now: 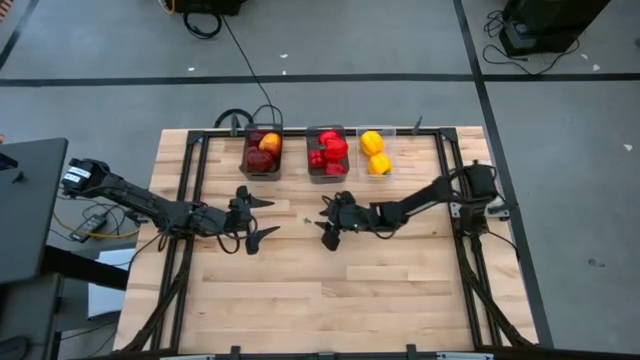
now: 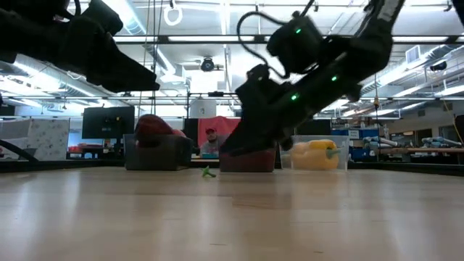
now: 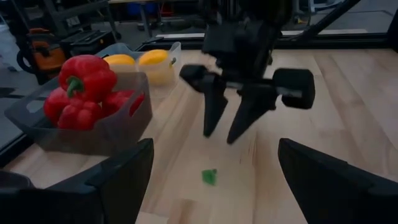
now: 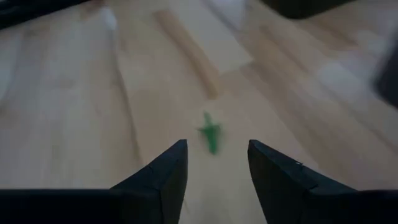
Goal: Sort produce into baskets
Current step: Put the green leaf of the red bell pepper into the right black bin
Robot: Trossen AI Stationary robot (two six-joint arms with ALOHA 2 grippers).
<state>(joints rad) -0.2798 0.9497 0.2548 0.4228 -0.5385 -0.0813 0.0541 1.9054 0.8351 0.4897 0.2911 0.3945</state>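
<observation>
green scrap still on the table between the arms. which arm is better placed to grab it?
Right, probably. The right gripper is open with the green scrap lined up just ahead of its fingers. The left gripper is open too, but the scrap lies farther from it, across the gap.

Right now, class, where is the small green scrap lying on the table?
In the high view the green scrap lies on bare table between the left gripper and right gripper, in front of the middle basket.

Red peppers (image 1: 328, 148), yellow peppers (image 1: 374, 152), green scrap (image 4: 210, 133), pale wood table (image 1: 400, 290).
</observation>
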